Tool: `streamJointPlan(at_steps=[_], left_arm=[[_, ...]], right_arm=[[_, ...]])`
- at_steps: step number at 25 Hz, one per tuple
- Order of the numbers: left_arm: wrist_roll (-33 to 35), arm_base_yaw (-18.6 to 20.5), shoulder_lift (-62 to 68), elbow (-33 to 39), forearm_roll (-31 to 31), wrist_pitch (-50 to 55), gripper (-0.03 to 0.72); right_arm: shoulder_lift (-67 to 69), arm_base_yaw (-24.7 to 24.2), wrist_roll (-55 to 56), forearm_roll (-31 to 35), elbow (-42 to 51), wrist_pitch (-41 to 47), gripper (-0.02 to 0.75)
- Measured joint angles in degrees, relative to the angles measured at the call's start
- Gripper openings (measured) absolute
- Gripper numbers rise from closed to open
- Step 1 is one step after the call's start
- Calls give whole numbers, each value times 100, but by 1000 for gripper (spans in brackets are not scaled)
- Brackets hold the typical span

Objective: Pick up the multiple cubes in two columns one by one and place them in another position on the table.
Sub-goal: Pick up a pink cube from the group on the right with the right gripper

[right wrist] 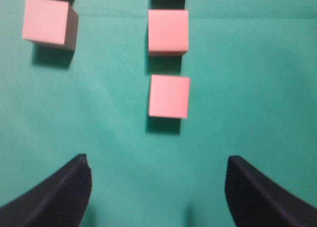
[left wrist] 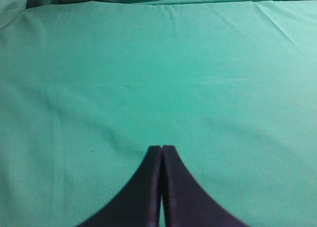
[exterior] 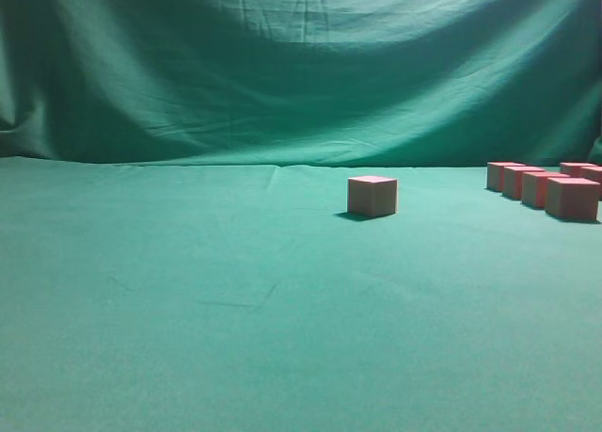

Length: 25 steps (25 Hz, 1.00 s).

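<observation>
One pink cube (exterior: 372, 195) stands alone on the green table (exterior: 235, 300) right of centre. Several more cubes (exterior: 544, 187) stand in two columns at the far right edge of the exterior view. In the right wrist view my right gripper (right wrist: 157, 187) is open and empty above the cloth; the nearest cube (right wrist: 169, 96) lies ahead of it, another cube (right wrist: 168, 32) behind that, and one of the left column (right wrist: 47, 21) at the upper left. My left gripper (left wrist: 161, 149) is shut and empty over bare cloth. Neither gripper shows in the exterior view.
A draped green backdrop (exterior: 301, 65) hangs behind the table. Slight wrinkles run across the cloth in the left wrist view (left wrist: 129, 88).
</observation>
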Motion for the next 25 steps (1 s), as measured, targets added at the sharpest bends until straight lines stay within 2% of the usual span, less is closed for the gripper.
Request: streamJointPlan(at_steps=[10,22,25], left_arm=[[0,0,0,0,0,0,0],[0,0,0,0,0,0,0],[0,0,0,0,0,0,0]], right_arm=[[1124,-134,-8,-198,0,-771,546],[1563,-183,-8,-89,0,-1397,546],[1574,-183,-8,-76,0,-1456,431]])
